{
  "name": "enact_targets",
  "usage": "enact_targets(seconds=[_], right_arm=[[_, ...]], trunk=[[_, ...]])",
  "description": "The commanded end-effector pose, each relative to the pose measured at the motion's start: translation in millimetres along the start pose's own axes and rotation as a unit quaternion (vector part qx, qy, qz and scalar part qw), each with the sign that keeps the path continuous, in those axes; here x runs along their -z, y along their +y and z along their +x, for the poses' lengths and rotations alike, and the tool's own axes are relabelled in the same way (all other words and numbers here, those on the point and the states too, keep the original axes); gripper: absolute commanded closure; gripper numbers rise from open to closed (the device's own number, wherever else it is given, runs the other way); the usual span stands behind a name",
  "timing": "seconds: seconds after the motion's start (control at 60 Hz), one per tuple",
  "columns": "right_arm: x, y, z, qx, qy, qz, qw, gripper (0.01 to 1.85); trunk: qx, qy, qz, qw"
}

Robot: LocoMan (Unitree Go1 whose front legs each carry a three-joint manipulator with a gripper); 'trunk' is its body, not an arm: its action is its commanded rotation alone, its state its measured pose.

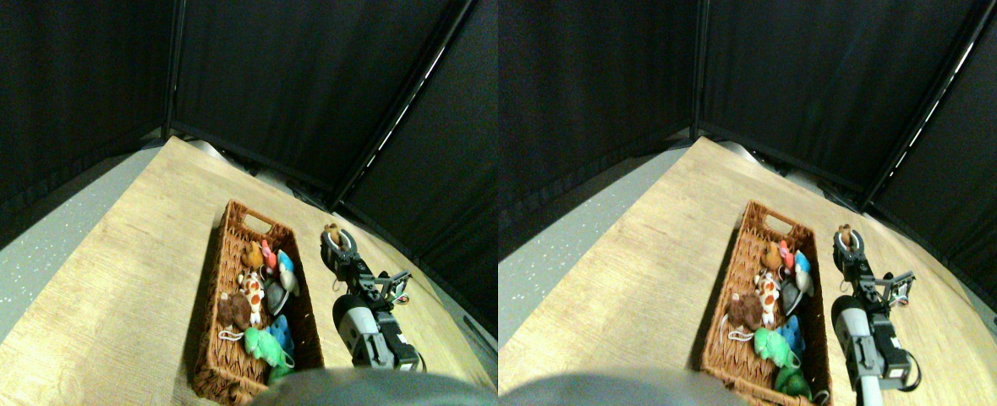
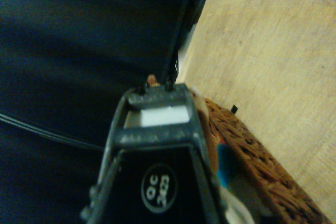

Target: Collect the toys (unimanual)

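A small brown toy is seen between the tips of the right claw, apparently gripped, beside the basket and just off its right wall. In the wrist view only a brownish tip shows past the jaw frame. The other toys are piled inside the basket: orange, spotted, brown, grey, blue, green. The basket's far end has toys by it too. A wooden tabletop is seen all round; black curtains stand behind.
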Motion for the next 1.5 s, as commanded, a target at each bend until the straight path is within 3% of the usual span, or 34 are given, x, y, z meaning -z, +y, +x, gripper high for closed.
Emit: enact_targets(seconds=[0.017, 0.2, 0.25, 0.483, 1.067, 1.083, 1.1, 1.133, 1.15, 1.167, 1.2, 1.217, 1.25, 1.283, 1.383, 1.5], right_arm=[[3.9, 9.2, 0.6, -0.02, 0.013, 0.005, 1.0, 1.8], [23.5, 23.8, -0.1, -0.023, 0.041, 0.027, 0.999, 1.8], [29.6, 28.1, -1.4, -0.027, 0.064, 0.032, 0.997, 1.8], [44.3, 30.6, -3.5, -0.026, 0.075, 0.036, 0.996, 1.8], [48.0, 26.0, -4.6, -0.019, 0.095, 0.042, 0.994, 1.8], [47.4, 26.0, -5.4, -0.015, 0.095, 0.037, 0.995, 1.75], [46.8, 25.8, -6.5, -0.013, 0.094, 0.029, 0.995, 1.52], [46.8, 25.8, -6.5, -0.013, 0.094, 0.029, 0.995, 1.52], [45.5, 25.1, -7.5, -0.026, 0.111, -0.02, 0.993, 1.02], [44.7, 24.6, -7.7, -0.025, 0.11, -0.028, 0.993, 0.81], [43.6, 24.7, -8.8, -0.025, 0.119, -0.041, 0.992, 0.52], [43.6, 24.7, -8.8, -0.025, 0.119, -0.041, 0.992, 0.52], [42.4, 24.7, -10.0, -0.022, 0.122, -0.042, 0.991, 0.33], [41.8, 24.3, -9.9, -0.024, 0.123, -0.039, 0.991, 0.26], [40.7, 24.0, -10.5, -0.025, 0.12, -0.037, 0.992, 0.29], [38.9, 22.3, -8.7, -0.025, 0.114, -0.035, 0.993, 0.4]], trunk=[[-0.01, -0.0092, -0.014, 0.9998], [-0.02, -0.0124, -0.025, 0.9994], [-0.022, -0.0136, -0.03, 0.9992], [-0.033, -0.0151, -0.041, 0.9985], [-0.032, -0.0135, -0.042, 0.9985], [-0.032, -0.0135, -0.042, 0.9985], [-0.032, -0.0135, -0.042, 0.9985], [-0.032, -0.0135, -0.042, 0.9985], [-0.032, -0.0135, -0.042, 0.9985], [-0.032, -0.0135, -0.042, 0.9985], [-0.031, -0.0122, -0.04, 0.9987], [-0.031, -0.0122, -0.04, 0.9987], [-0.03, -0.0118, -0.039, 0.9987], [-0.029, -0.0117, -0.038, 0.9988], [-0.028, -0.0095, -0.036, 0.9989], [-0.026, -0.0078, -0.033, 0.9991]])
